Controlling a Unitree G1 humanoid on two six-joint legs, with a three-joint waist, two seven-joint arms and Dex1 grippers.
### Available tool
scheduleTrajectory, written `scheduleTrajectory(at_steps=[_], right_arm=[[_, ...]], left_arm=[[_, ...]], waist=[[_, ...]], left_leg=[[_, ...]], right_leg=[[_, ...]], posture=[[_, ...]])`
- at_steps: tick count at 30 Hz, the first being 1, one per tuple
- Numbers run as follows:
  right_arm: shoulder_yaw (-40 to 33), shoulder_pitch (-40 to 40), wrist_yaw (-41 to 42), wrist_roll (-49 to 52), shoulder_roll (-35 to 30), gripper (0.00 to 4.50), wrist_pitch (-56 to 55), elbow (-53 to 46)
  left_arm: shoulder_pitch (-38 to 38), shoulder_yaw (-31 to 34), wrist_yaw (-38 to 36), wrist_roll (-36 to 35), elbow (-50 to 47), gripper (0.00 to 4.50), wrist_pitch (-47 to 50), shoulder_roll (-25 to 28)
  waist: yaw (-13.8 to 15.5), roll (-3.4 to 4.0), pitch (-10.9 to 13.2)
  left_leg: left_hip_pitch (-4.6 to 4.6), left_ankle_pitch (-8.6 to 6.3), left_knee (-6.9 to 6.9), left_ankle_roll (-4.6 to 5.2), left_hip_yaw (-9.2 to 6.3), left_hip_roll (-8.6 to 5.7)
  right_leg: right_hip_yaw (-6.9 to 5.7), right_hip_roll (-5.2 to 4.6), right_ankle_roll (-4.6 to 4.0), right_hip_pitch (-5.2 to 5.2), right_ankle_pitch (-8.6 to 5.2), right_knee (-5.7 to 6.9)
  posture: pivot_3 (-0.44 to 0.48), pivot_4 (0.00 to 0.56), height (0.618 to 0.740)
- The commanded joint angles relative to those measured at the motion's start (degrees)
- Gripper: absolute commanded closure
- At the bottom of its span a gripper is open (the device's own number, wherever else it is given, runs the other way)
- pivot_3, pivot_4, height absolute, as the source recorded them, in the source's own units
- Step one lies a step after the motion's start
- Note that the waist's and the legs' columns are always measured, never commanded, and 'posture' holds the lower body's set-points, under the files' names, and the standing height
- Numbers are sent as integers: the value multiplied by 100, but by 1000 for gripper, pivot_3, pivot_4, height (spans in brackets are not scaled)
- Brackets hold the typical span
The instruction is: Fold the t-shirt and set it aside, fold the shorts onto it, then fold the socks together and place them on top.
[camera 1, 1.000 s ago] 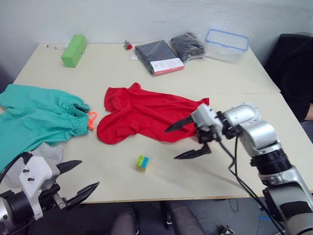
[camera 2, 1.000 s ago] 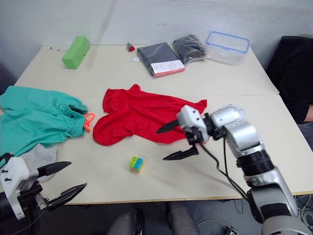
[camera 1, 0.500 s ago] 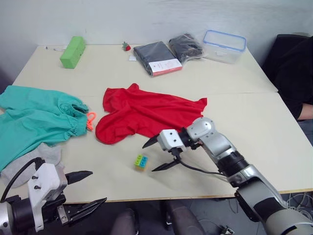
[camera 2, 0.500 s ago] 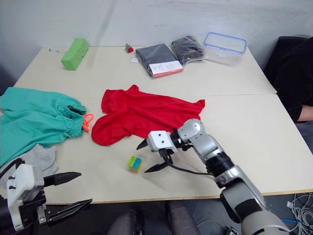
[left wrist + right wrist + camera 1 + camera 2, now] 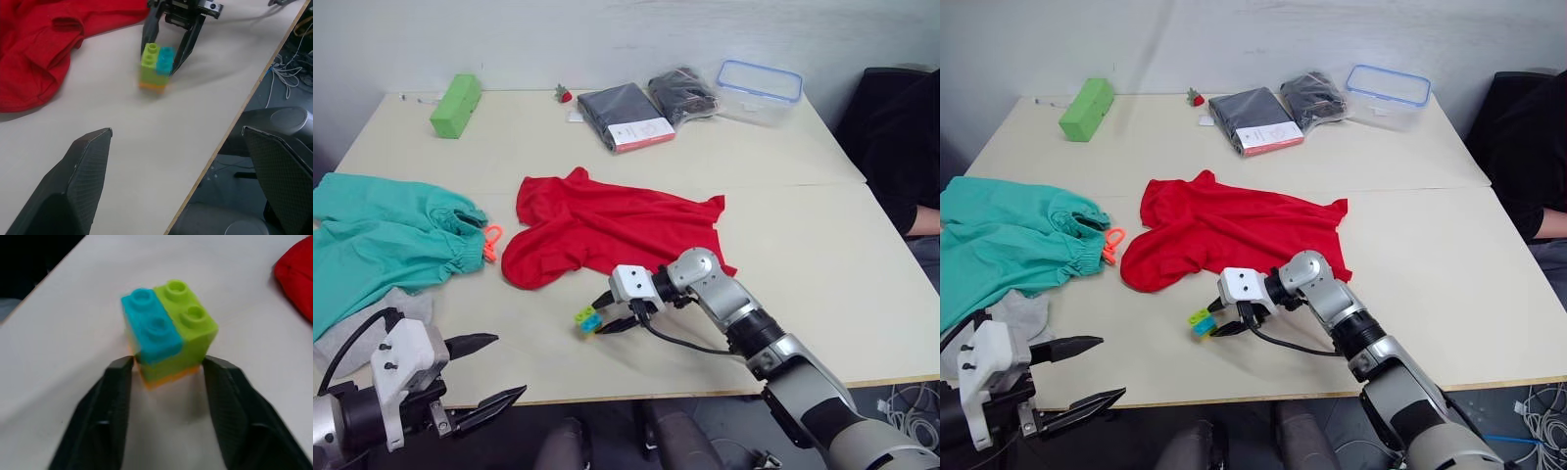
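The t-shirt (image 5: 607, 230) is lying crumpled and unfolded in the middle of the bench (image 5: 822, 255), and just beside its front hem a small toy brick stack (image 5: 588, 317), lime and blue on orange, is being straddled by the right claw (image 5: 604, 314). In the right wrist view the black fingers (image 5: 115, 396) are spread to either side of the stack (image 5: 166, 335), their tips at its orange base but not visibly pressing. Judging by this, the stray brick is being cleared from the folding space. For a clean pick, the tips should be closed squarely on the two flat sides, low on the block, so that it is not tipped or pushed toward the front edge.

The left claw (image 5: 480, 370) is hanging spread and empty off the bench's front edge near the left corner. The shorts (image 5: 386, 240) are spread at the left edge, with the socks (image 5: 382, 318) tucked in front of them. Along the back edge a lime-green block (image 5: 455, 103), dark packaged garments (image 5: 626, 113) and a clear lidded box (image 5: 759, 90) are sitting well apart from the shirt, obstructing nothing.
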Motion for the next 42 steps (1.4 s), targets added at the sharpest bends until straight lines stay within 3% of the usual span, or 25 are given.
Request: scheduleTrajectory(at_steps=[1, 5, 9, 15, 20, 24, 31, 40, 42], right_arm=[[-215, 104, -62, 217, -89, 3055, 182, -451], [-402, 303, -194, 347, -344, 3055, 442, -953], [-977, 721, -445, 665, -968, 3055, 1083, -2110], [-3062, 1588, -1469, 1501, -2218, 3055, 2776, -3599], [-5012, 2754, -2502, 1290, -3038, 3055, 3024, -3319], [-5981, 3614, -3021, 1136, -3224, 3055, 2791, -2909], [-6484, 4754, -3653, 972, -2955, 3055, 2238, -2541], [-6396, 4953, -4207, 1022, -2743, 3055, 2120, -2164], [-6387, 5061, -4224, 1093, -2678, 2318, 2201, -2193]], left_arm=[[-238, -220, -55, -27, 29, 0, -44, 124], [-685, -557, -47, -120, 137, 0, 25, 280], [-1595, -1198, 65, -425, 307, 0, 148, 491], [-3644, -2468, 405, -1164, 754, 0, 468, 398], [-4390, -3458, 31, -713, 1196, 0, 329, 329], [-4944, -3949, -231, -455, 1556, 0, 194, 191], [-5765, -4508, -706, -201, 2012, 0, 67, -57], [-6164, -4927, -969, 140, 2205, 0, -80, -372], [-6219, -4975, -1012, 211, 2252, 0, -111, -434]], waist=[[-1, 1, 0], [11, 0, 0], [71, 0, 0], [200, 2, 2], [200, -1, 0], [165, 0, 0], [137, 0, 0], [151, 2, 0], [156, 2, 0]], left_leg=[[0, 0, 0, 0, 0, 0], [-1, -1, 0, -1, 0, -1], [-3, -1, -1, -2, -7, -2], [-8, -5, 3, -9, -12, -8], [-9, -12, -6, -13, -11, -12], [-7, -15, -6, -14, -7, -13], [5, -6, 1, -8, 10, -17], [10, 13, 15, 16, 42, -29], [10, 13, 14, 16, 41, -29]], right_leg=[[0, 0, 0, 0, 0, 0], [0, 0, 10, 0, 4, 0], [-3, -1, 23, 0, 6, 0], [-3, -4, 44, 3, 4, -1], [1, -3, 59, 3, -8, -3], [8, 4, 63, 2, -15, 1], [35, 13, 77, 11, -23, 6], [81, 14, 115, 14, 1, 6], [81, 15, 116, 14, 1, 5]], posture=[[0, 150, 740], [0, 150, 740], [0, 150, 740], [0, 150, 740], [0, 150, 740], [0, 150, 740], [0, 150, 740], [0, 150, 740], [0, 150, 740]])
